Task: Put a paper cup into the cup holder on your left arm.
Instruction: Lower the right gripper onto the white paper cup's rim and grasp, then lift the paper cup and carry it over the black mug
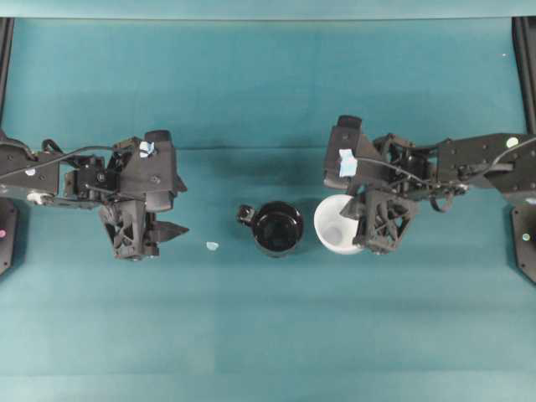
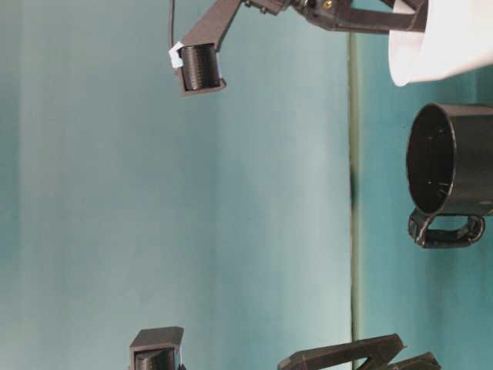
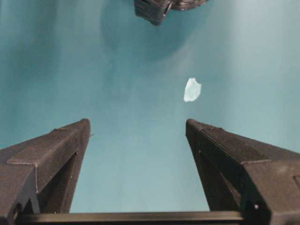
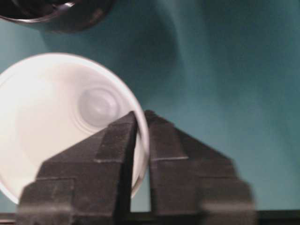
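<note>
a teal table (image 1: 268, 335) fills the scene, and on it lies a small pale blue scrap (image 1: 212, 246), flat and alone on the bare surface, with black frame posts (image 1: 526, 67) standing at the table's far corners.

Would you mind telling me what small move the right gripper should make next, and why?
Probably a short lift. The right gripper has its jaws pinched on the paper cup's rim, one inside and one outside, and the cup holder stands just beside it, open and upright. Raising the cup first should let it clear the holder's rim.
</note>
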